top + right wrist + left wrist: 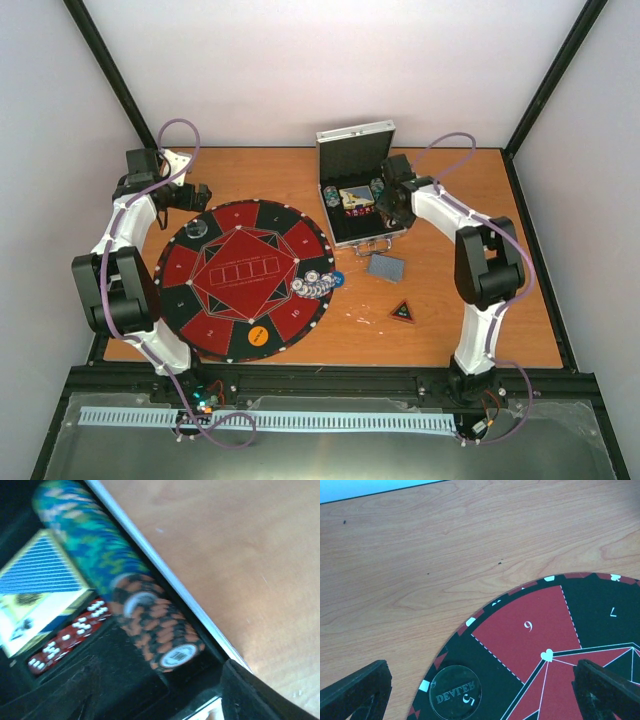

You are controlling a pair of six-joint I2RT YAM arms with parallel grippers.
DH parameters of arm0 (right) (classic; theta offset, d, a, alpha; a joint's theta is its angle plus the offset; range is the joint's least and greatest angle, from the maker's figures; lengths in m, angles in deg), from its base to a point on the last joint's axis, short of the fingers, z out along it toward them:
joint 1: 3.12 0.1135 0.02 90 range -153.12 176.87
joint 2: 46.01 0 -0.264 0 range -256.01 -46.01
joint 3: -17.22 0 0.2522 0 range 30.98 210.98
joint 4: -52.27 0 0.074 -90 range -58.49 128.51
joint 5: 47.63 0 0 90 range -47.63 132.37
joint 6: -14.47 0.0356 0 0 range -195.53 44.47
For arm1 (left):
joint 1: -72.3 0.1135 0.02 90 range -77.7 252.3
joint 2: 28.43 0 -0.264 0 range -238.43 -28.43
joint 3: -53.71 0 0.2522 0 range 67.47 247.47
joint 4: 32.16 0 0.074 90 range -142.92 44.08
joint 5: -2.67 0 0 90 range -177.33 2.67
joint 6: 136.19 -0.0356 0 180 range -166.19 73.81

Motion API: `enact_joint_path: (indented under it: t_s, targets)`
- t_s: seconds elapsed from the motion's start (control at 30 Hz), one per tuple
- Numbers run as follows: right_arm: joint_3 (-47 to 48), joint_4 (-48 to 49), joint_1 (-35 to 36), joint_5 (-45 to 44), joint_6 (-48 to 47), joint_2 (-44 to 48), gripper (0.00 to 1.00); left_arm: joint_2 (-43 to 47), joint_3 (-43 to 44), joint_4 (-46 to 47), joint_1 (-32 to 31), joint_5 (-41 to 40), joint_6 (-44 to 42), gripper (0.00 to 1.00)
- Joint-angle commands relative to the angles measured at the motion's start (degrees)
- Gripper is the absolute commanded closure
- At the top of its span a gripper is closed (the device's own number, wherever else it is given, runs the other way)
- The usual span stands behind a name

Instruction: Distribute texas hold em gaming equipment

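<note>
Clear plastic, the dealer disc (455,692) lies flat on the round mat's (530,625) far-left part, below my left end effector (198,196), which is spread wide and empty. Rightward, a yellow disc (257,336) sits at the mat's near edge, ridged chips (313,285) and a blue disc (336,279) at its right rim, then the flat card pack (386,267) and triangle marker (401,312) on the bare wood worktop (480,300). I judge it about half done: my right end effector (388,200) is down in the aluminium case (350,140) at the worktop's far edge beside rolls of chips (150,615), and I cannot tell whether it grips any.

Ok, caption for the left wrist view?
Open left end effector above the mat, clear dealer disc on a black segment near its rim, wooden table beyond.
</note>
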Motion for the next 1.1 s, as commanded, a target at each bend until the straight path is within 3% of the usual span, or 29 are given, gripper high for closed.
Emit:
enact_joint_path:
  t_s: [0.0, 0.17, 0.27, 0.4, 0.5, 0.63, 0.87, 1.07]
  targets:
    - [-1.1, 12.0, -2.2, 9.2, -24.6, 6.9, 0.30, -0.7, 0.0, 1.0, 0.5, -0.1, -1.4, 0.00]
    - [-2.1, 15.7, -4.8, 27.1, -56.2, 11.1, 0.20, -0.9, 0.3, 0.6, 0.5, 0.6, -1.7, 0.00]
    - [1.0, 9.2, -7.4, 24.6, -62.1, 9.5, 0.20, -0.9, 0.3, -0.2, 0.5, 2.3, -2.1, 0.00]
    - [10.1, -4.4, -11.2, 24.3, -61.0, 1.9, 0.22, -1.0, 0.5, -1.0, 0.5, 3.3, -2.4, 0.00]
    - [13.9, -8.6, -12.8, 28.7, -59.9, -3.3, 0.32, -1.6, 1.8, -2.1, 0.5, 6.2, -2.6, 0.00]
    - [14.3, -5.2, -12.8, 32.7, -58.5, -6.6, 0.39, -1.5, 3.0, -4.1, 0.5, 13.5, -2.9, 0.00]
    - [18.0, -3.2, -12.8, 29.5, -56.1, -11.7, 0.60, -1.3, 1.8, -4.6, 0.4, 18.6, -1.7, 0.00]
    - [18.0, -1.6, -12.9, 26.9, -54.9, -13.5, 0.67, -2.9, 3.2, -5.7, -1.4, 23.0, -0.9, 0.00]
